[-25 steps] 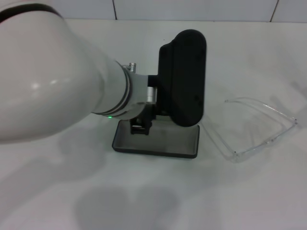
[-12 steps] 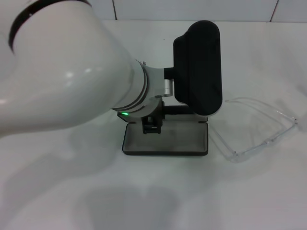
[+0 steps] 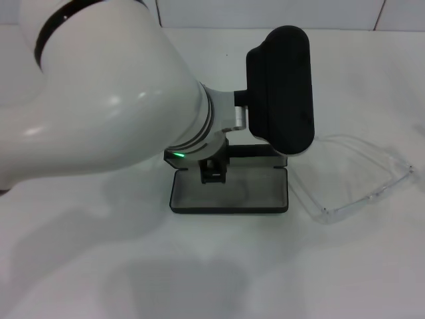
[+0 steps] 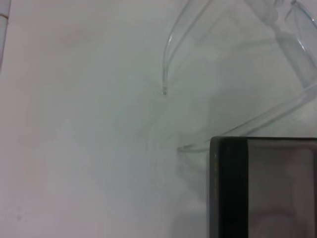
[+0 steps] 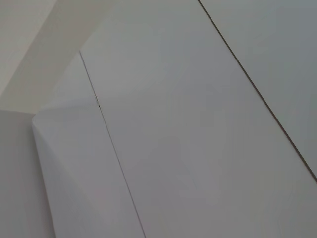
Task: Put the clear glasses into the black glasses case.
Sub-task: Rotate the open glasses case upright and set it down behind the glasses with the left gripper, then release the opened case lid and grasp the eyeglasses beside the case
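The clear glasses [image 3: 355,178] are seen at the right of the head view, lying on the white table [image 3: 219,266] just beside the black glasses case [image 3: 229,191], which lies open at centre with its grey lining exposed. The left gripper [image 3: 213,174] is held over the case's back edge; its state cannot be told. The right gripper is out of sight.

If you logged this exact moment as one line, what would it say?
left end effector: over open black glasses case | clear glasses: on table, right of case, not held | right arm: out of view
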Controlling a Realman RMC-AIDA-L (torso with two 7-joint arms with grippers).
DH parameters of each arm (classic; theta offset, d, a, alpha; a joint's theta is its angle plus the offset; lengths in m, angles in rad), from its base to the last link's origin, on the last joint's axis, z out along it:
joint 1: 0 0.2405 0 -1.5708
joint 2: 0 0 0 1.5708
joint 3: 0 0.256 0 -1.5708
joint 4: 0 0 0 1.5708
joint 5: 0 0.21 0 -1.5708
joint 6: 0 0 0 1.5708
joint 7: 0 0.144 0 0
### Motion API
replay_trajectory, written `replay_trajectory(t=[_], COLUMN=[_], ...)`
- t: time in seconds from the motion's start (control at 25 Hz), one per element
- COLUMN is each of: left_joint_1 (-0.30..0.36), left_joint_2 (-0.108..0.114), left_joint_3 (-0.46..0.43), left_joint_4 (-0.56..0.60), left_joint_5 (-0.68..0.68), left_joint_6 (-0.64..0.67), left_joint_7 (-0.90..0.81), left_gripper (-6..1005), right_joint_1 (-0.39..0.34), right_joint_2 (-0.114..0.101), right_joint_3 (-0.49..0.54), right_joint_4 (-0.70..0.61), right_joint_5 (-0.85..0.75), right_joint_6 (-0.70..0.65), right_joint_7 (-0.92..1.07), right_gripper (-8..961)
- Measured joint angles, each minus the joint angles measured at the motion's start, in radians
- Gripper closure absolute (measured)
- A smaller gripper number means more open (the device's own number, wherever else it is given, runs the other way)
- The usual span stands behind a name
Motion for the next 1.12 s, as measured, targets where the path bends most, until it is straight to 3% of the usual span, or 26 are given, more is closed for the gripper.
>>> replay_trajectory(t=[0.44, 0.68, 0.76, 0.88, 1.04, 1.12], left_joint_1=[0.006, 0.019, 0.029, 0.049, 0.098, 0.127], left_joint_2=[0.000, 0.000, 0.000, 0.000, 0.000, 0.000], left_joint_3=[0.000, -0.001, -0.004, -0.018, -0.099, -0.187], left_joint_4=[-0.001, 0.025, 0.052, 0.110, 0.215, 0.260], left_joint_5=[0.000, 0.000, -0.001, -0.002, -0.032, -0.117], left_joint_6=[-0.010, 0.011, 0.024, 0.036, 0.041, 0.037], left_joint_7=[-0.027, -0.028, -0.028, -0.028, -0.011, 0.022], left_gripper=[745, 652, 573, 573, 573, 573], right_joint_1=[-0.002, -0.001, 0.000, 0.001, 0.004, 0.009], right_joint_2=[0.000, 0.000, 0.000, -0.002, -0.008, -0.014], right_joint_3=[0.000, 0.000, 0.000, 0.000, -0.005, -0.011], right_joint_4=[0.001, 0.001, 0.001, 0.001, -0.002, -0.009], right_joint_5=[0.003, 0.003, 0.003, 0.003, -0.006, -0.018], right_joint_6=[-0.018, -0.018, -0.017, -0.015, -0.012, -0.007], right_joint_7=[0.004, 0.005, 0.005, 0.005, 0.004, 0.003], right_gripper=[95, 95, 95, 95, 96, 96])
